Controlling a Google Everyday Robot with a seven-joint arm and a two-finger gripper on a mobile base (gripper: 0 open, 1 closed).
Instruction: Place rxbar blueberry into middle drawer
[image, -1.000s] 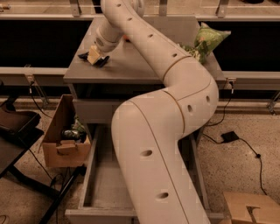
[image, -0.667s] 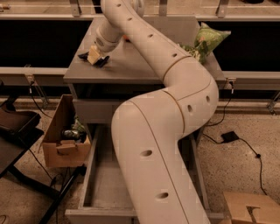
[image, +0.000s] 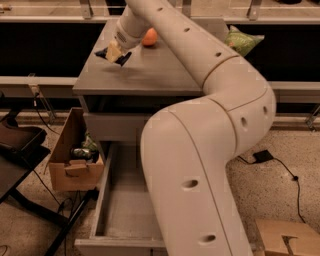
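**Camera view.** The hand (image: 114, 52) hangs over the left rear part of the desk (image: 150, 77), just clear of the top, with a shadow on the wood beneath it. It appears clamped on the rxbar blueberry (image: 102, 52): a flat dark strip sticks out on either side of the pale pad. No other dark bar lies on the desk. The bar's long axis runs roughly left to right across the picture, dipping slightly to the right.

An orange (image: 150, 37) sits near the hand on its right, apart from it. A green chip bag (image: 243, 41) lies well apart at the far right edge of the desk.

The one open drawer (image: 122, 215), taken here to be the middle drawer, is pulled out at the desk's front. It lies below the hand and toward the viewer, past the desk's front edge, with a closed drawer front between desk top and opening. The floor that shows is bare, and the arm (image: 200, 150) covers its right part.

The bar lies crosswise to the drawer's front-to-back length, which should matter little since the drawer looks far wider than the bar. The coming move is judged to turn on carrying the bar forward beyond the desk edge before lowering it. A cardboard box (image: 65, 167) stands just beside the drawer's left wall.
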